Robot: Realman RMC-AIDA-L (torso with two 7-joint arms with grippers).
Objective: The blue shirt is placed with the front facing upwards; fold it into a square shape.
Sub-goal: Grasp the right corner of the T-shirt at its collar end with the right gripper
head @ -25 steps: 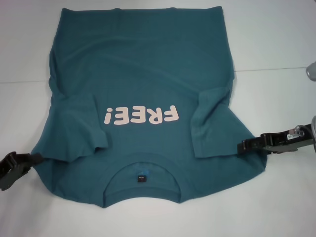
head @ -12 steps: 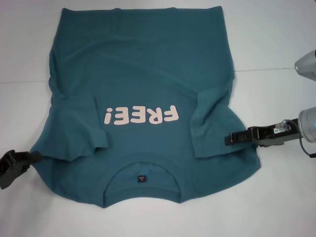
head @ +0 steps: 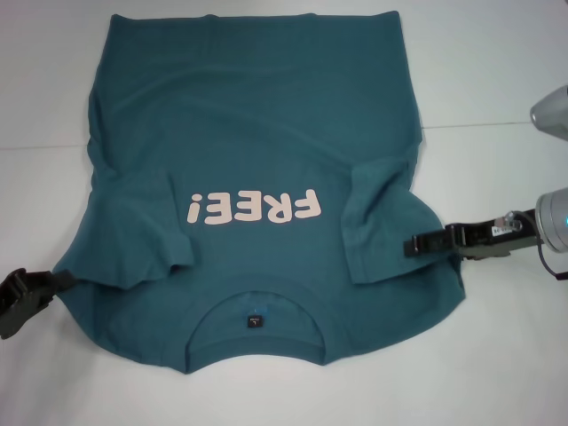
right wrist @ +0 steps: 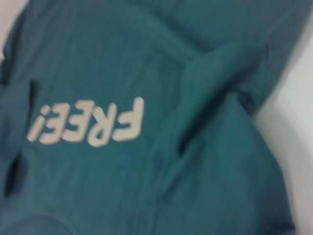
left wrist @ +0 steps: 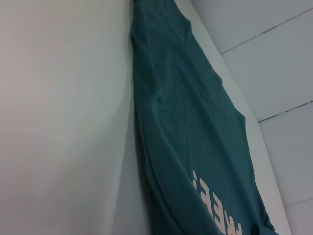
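Head view first. Teal cloth fills most of the white worktop (head: 497,71): the blue shirt (head: 257,133) lies front up, its pink "FREE!" lettering (head: 253,208) near the middle, collar (head: 256,306) and dark neck label at the robot's side, hem at the far side. Both sleeves are already turned in over the chest. The right hand (head: 415,246) reaches in level from the right and sits on the shirt's edge just below the folded right sleeve; a second ago it was slightly farther out, and it has edged inward. Its dark fingers are open at the fabric, so I judge it not yet clenched on the cloth. That suggests the side fold on the right has yet to start. The left hand (head: 27,295) rests at the shirt's left shoulder edge, unmoved; it grips the cloth.

Left wrist view: the shirt (left wrist: 186,127) runs as a long teal band over the pale worktop (left wrist: 63,122), part of the lettering showing (no fingers visible here).

Right wrist view: close on the shirt (right wrist: 161,161), with the lettering (right wrist: 88,122) and a raised ridge of bunched sleeve beside it.
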